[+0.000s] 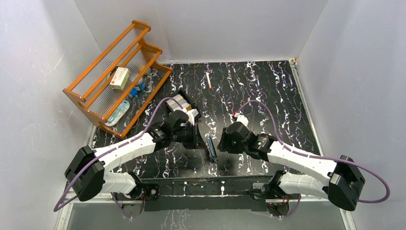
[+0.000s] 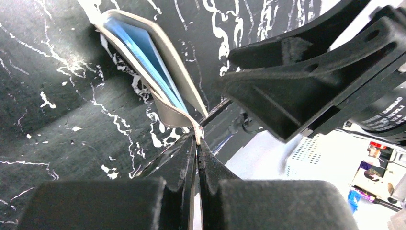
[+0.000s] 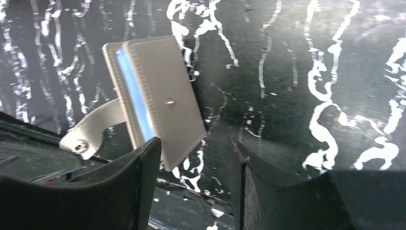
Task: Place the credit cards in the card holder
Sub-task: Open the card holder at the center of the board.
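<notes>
Currently the left end effector [image 2: 197,141] is clenched on the strap of the card holder [image 2: 174,57], which hangs on edge above the counter [image 2: 57,110] just ahead of its fingertips, blue lining showing. The right end effector [image 3: 195,143] is released, jaws apart, with the holder just ahead to its left. The credit cards [image 1: 181,100] lie in a black tray [image 1: 167,106] beyond the left end effector.

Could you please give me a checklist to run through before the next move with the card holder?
1. Left gripper shut on the holder by its strap: ok.
2. Right gripper open and empty: ok.
3. Holder spread wide enough to take a card: not ok, only ajar.
4. Cards lie in the tray: ok.
5. Pockets free: cannot tell.
</notes>
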`<act>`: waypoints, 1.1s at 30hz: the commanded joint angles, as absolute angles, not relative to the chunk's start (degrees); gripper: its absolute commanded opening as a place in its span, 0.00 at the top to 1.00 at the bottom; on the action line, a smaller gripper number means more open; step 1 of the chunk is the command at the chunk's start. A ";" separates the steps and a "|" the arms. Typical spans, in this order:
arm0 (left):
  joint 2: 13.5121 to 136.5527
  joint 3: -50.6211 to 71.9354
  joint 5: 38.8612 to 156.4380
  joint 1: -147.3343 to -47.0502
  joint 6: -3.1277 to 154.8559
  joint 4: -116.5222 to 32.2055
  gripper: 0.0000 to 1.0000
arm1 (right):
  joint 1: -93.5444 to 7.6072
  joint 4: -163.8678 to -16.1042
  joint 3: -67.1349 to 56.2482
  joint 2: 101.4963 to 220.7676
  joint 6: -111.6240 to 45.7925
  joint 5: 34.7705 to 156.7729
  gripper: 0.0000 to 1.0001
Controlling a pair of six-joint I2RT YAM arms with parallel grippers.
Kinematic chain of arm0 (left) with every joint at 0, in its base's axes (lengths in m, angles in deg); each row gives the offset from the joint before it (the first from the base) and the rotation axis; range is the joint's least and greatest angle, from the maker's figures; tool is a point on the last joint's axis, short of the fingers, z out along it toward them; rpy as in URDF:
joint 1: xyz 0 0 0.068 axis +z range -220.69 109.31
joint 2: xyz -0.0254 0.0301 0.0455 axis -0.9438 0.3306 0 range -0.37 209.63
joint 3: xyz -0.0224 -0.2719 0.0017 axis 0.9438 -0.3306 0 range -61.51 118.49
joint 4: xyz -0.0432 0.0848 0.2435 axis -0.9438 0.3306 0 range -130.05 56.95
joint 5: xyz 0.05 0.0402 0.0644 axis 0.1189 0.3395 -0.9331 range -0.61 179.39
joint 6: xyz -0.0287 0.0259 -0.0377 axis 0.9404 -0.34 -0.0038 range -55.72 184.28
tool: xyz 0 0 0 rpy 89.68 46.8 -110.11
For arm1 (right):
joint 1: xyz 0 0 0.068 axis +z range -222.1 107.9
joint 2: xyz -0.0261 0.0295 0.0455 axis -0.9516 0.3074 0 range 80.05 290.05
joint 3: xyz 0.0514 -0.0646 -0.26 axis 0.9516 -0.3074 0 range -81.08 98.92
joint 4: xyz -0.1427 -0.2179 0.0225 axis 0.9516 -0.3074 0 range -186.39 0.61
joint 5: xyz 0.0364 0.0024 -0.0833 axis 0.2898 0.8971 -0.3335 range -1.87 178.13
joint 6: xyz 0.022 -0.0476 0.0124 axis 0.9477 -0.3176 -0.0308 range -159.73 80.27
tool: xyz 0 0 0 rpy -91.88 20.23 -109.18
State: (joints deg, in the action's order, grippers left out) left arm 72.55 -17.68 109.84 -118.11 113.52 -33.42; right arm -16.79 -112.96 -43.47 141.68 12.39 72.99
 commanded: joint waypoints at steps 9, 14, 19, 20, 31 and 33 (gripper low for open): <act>69.36 -19.67 110.47 -118.05 115.27 -37.00 1.00 | -16.53 -102.12 -44.11 146.02 11.29 76.16 0.46; 69.19 -19.80 105.49 -118.05 114.14 -31.40 1.00 | -16.51 -104.06 -44.47 146.40 11.16 71.71 0.56; 67.48 -23.20 102.06 -118.03 113.90 -29.38 1.00 | -16.52 -102.90 -44.42 144.68 10.08 74.96 0.54; 67.38 -23.61 100.98 -118.06 113.90 -28.51 1.00 | -16.52 -102.13 -44.48 144.43 9.52 75.81 0.53; 69.61 -25.58 95.23 -118.04 113.10 -24.93 1.00 | -16.54 -98.70 -47.80 143.91 8.79 75.27 0.84; 70.11 -25.32 95.28 -118.07 112.77 -24.89 1.00 | -16.66 -100.64 -47.53 144.82 8.80 72.80 0.83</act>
